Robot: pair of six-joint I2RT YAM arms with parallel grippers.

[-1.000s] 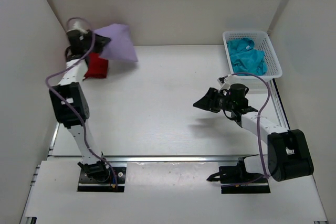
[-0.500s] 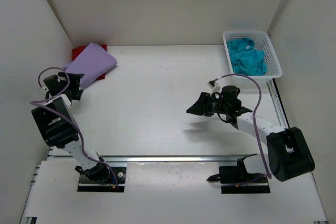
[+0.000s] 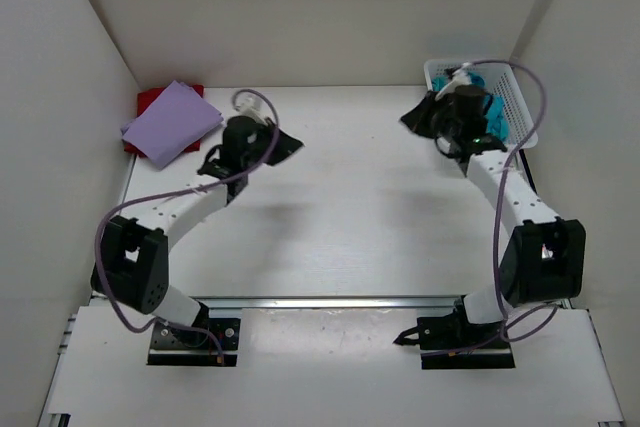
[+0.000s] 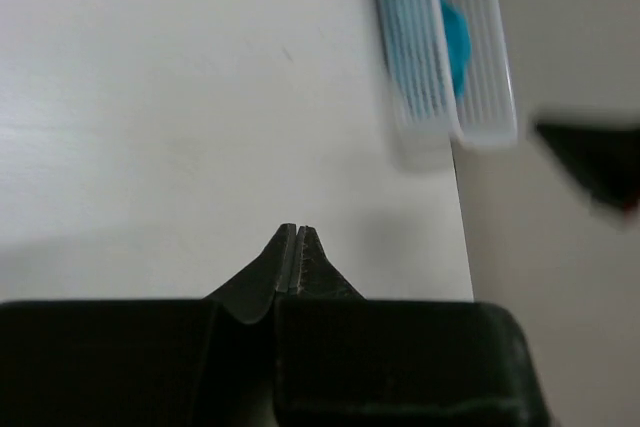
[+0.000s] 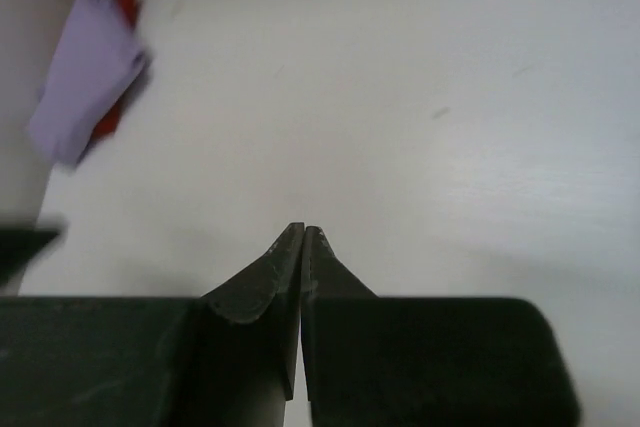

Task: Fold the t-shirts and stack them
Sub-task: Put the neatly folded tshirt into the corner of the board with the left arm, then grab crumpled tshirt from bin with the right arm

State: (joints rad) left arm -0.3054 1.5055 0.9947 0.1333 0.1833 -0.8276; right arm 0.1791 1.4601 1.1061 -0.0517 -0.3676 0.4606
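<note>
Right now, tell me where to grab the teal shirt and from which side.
Best pinch a raised fold near the middle of the teal shirt, coming from straight above. It lies crumpled inside the basket, whose mesh walls would likely block a sideways approach.

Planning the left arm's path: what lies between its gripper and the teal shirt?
Top view: bare table, then the shut right gripper in front of the basket.

Plain lavender shirt (image 3: 170, 124), red shirt (image 3: 149, 98), teal shirt (image 4: 456, 42); white mesh basket (image 3: 523, 107).

White table (image 3: 330, 207), red shirt (image 3: 150, 97) in far-left corner beneath lavender shirt (image 3: 172, 122), white mesh basket (image 3: 517, 97) far right
</note>
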